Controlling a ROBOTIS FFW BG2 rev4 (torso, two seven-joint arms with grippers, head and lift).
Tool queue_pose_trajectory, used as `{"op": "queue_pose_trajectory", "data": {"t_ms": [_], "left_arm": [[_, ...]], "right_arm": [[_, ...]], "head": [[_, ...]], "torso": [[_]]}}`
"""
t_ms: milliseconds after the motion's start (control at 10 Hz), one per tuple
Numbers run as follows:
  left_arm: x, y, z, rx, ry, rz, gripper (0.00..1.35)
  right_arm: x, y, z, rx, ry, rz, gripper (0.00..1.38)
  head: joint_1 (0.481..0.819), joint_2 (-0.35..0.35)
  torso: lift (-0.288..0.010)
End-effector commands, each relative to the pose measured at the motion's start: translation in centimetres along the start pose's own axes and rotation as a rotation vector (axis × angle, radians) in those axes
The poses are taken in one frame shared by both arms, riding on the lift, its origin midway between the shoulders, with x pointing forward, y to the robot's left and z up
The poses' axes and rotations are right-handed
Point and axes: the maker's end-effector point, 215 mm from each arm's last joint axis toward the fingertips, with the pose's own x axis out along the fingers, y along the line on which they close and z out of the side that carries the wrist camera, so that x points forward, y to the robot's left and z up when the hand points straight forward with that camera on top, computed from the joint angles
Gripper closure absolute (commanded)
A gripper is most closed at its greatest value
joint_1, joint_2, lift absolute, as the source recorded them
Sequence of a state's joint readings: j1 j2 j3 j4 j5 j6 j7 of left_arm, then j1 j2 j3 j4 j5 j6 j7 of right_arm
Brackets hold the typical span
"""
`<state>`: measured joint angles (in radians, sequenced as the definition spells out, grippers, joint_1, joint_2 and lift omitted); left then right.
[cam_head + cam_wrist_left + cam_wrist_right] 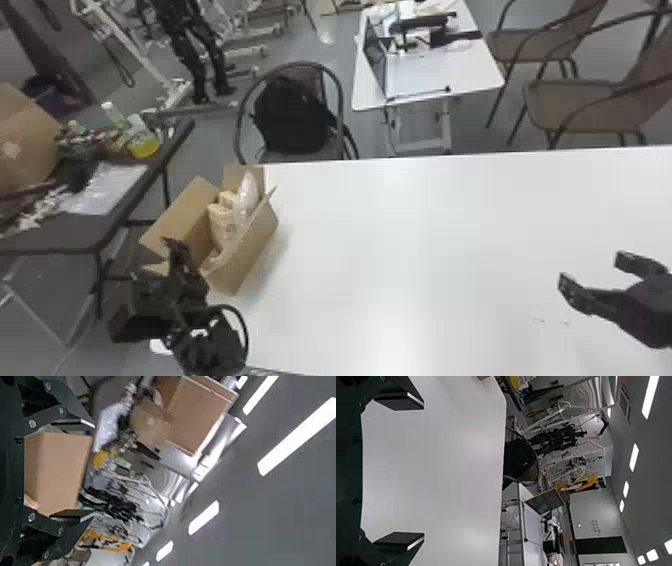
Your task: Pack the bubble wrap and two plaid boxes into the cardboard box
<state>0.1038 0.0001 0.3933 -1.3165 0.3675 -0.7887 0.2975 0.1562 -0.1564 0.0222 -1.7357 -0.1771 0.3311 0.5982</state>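
From the head view, I see the open cardboard box [252, 245] at the left end of the white table [410, 225], upright, its flaps [185, 215] raised or splayed. Inside it, two pale plaid boxes [220, 215] lean together, with the bubble wrap [247, 192] on their right, its top up near the rim, so the packing looks all but done to me. I judge the plaid boxes light and fairly firm, best taken across their narrow sides; the bubble wrap should be soft, slippery and hard to hurt, wanting a broad, gentle squeeze. The cardboard box itself looks light, its walls stiff but its flaps liable to bend, so I would push low on a wall, or pinch a flap close to its fold. My left gripper [151, 257] is at the box's near end, by a flap. The box sits close to the table's left edge, so a shove that way could tip it off; the roomier way is right, across the white surface. My right gripper [590, 266] hangs over the table's right side, well apart from the box. In the left wrist view, my left fingers stand wide apart, a brown cardboard panel [59, 471] showing between them; whether they touch it I cannot tell. In the right wrist view, my right fingers are spread too, pinching nothing, with tabletop beyond them.
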Motion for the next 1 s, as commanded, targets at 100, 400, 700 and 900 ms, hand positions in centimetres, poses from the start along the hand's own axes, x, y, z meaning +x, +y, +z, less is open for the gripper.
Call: {"op": "queue_pose_trajectory", "data": {"t_ms": [100,400,700,900], "left_arm": [[-6.6,-9.5,1.7,0.048,-0.014,-0.285,0.28],[-15.5,-12.1,-2.4,0.089,0.127,-0.484,0.28],[-22.5,-12.9,-6.9,0.237,0.273,-0.732,0.09],[-24.8,-10.7,-9.6,0.226,0.375,-0.712,0.1]], "right_arm": [[-1.3,0.0,0.4,-0.128,-0.067,-0.036,0.14],[-3.5,1.3,-2.6,-0.198,-0.11,-0.143,0.14],[-7.4,-0.6,-5.6,-0.262,-0.081,-0.248,0.14],[-8.5,-1.5,-7.1,-0.225,-0.068,-0.289,0.14]], "head": [[0.695,0.35],[0.695,0.301],[0.695,0.215],[0.695,0.142]], "torso": [[-0.05],[-0.05],[-0.05],[-0.05]]}}
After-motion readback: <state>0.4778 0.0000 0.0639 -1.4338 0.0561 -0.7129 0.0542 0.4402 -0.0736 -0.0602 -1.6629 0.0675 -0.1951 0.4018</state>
